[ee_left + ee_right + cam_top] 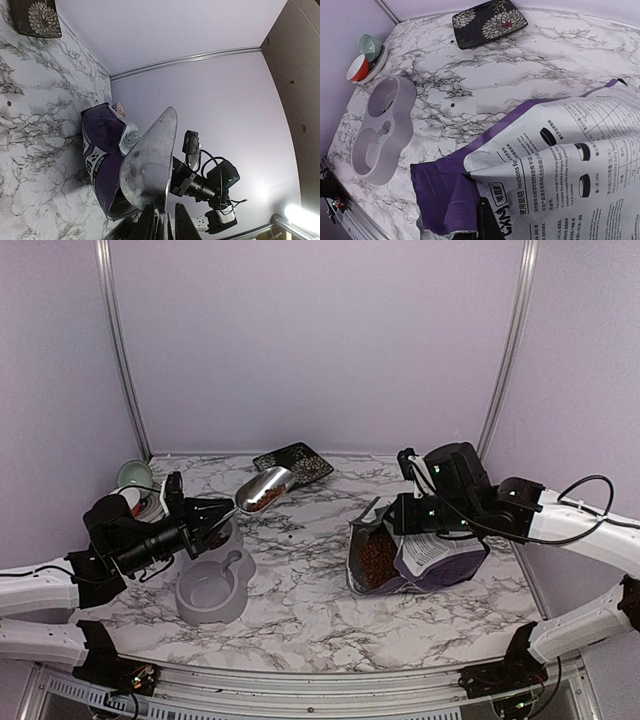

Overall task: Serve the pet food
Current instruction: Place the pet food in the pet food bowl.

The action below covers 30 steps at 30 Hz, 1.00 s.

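Pet food (pixel 262 497): we see it heaped in the metal scoop (pixel 268 483), long axis aimed far-right, just beyond the double bowl (pixel 212 590).
Left fingers (pixel 147 227): clenched on the scoop's handle.
Right fingers (pixel 485 220): pinching the purple-and-white bag (pixel 440 560).
Room: bowl and bag well apart on the table (pixel 300 580).

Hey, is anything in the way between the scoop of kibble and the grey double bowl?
Nothing visible. The kibble in the scoop, held by the left gripper, hangs just past the grey double bowl; both compartments look open.
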{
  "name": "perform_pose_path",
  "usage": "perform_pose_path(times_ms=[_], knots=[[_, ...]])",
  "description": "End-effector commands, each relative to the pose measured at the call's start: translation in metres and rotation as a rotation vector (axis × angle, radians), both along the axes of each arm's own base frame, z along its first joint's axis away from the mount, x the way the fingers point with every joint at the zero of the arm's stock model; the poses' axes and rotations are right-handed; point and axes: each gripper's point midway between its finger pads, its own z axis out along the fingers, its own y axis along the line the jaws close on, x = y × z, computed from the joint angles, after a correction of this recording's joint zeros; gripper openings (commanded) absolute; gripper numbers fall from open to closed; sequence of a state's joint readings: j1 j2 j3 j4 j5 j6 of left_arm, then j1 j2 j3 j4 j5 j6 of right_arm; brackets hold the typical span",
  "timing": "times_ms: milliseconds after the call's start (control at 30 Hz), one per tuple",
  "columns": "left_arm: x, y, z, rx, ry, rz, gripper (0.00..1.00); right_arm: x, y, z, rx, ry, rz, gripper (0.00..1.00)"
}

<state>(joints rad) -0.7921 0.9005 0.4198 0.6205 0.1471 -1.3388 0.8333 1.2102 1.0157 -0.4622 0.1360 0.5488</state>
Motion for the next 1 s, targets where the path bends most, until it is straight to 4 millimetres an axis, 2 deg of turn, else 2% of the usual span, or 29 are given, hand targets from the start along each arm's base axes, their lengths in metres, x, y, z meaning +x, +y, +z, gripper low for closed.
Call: perform_pose_path(times_ms=[0, 233, 567, 967], knots=[[-0.001, 0.017, -0.007, 0.042, -0.007, 0.047, 0.0, 0.012, -0.019, 0.012, -0.003, -0.05, -0.082, 0.0], [-0.006, 0.043, -0.019, 0.098, 0.011, 0.117, 0.0, 0.012, -0.017, 0.012, 0.002, -0.049, -0.076, 0.0], [-0.019, 0.074, -0.049, 0.217, 0.059, 0.191, 0.0, 0.013, -0.014, 0.011, 0.006, -0.046, -0.063, 0.0], [-0.033, 0.109, -0.068, 0.264, 0.089, 0.28, 0.0, 0.014, -0.01, 0.01, 0.007, -0.042, -0.054, 0.0]])
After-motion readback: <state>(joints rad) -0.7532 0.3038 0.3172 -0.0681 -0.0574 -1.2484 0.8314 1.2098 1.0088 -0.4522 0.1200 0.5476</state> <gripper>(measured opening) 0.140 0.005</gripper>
